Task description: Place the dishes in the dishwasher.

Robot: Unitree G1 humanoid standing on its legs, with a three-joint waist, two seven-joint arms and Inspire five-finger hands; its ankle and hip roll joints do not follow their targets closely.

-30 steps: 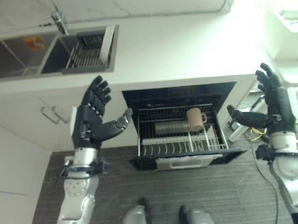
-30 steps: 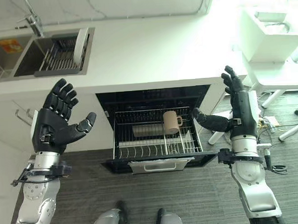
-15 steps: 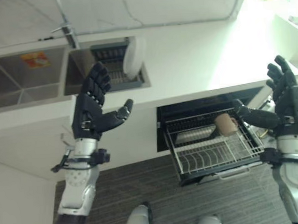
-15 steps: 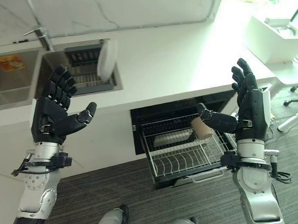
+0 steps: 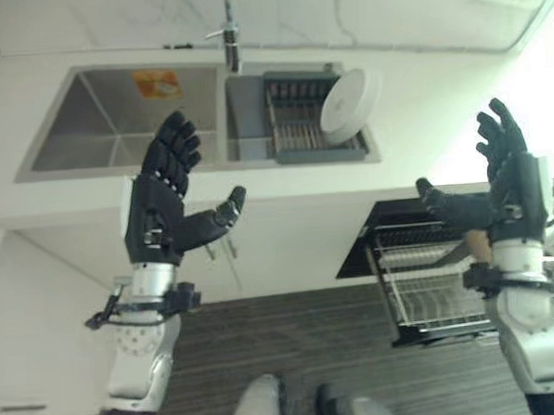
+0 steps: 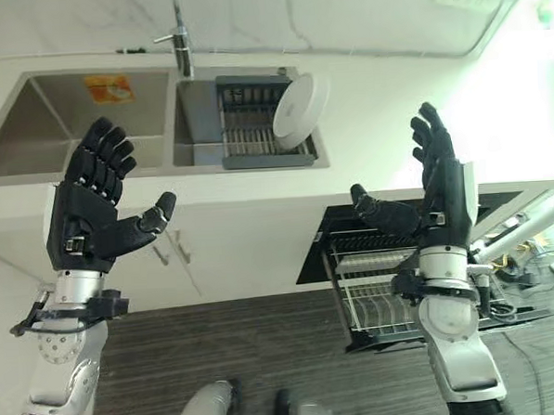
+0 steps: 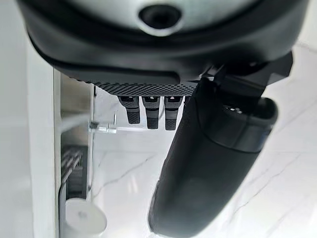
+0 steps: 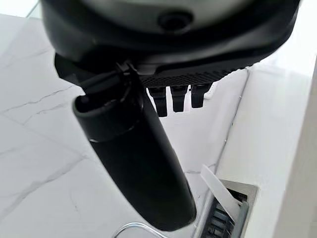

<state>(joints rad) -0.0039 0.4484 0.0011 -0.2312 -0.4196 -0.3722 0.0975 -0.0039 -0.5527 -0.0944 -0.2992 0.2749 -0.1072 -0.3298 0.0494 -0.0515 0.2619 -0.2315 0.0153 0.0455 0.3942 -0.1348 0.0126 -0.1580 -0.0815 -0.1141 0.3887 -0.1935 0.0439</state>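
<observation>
Robot hand on the left (image 5: 166, 209) is raised in front of the counter (image 5: 421, 116) with fingers straight and thumb spread, and it holds nothing. The right robot hand (image 6: 436, 185) is lifted the same way near the counter's edge, fingers extended and empty too. A white plate (image 5: 349, 105) stands on its edge in the dish rack (image 5: 296, 123) inside the right basin of the sink (image 5: 114, 118), well apart from both hands. The dishwasher (image 6: 391, 257) under the counter is open and its wire basket (image 6: 374, 291) is pulled out; the right forearm covers part of it, so I cannot tell what lies inside. As I judge it, the plate is not yet collected, so the main work remains: to reach the rack, take the plate and carry it to the basket.
</observation>
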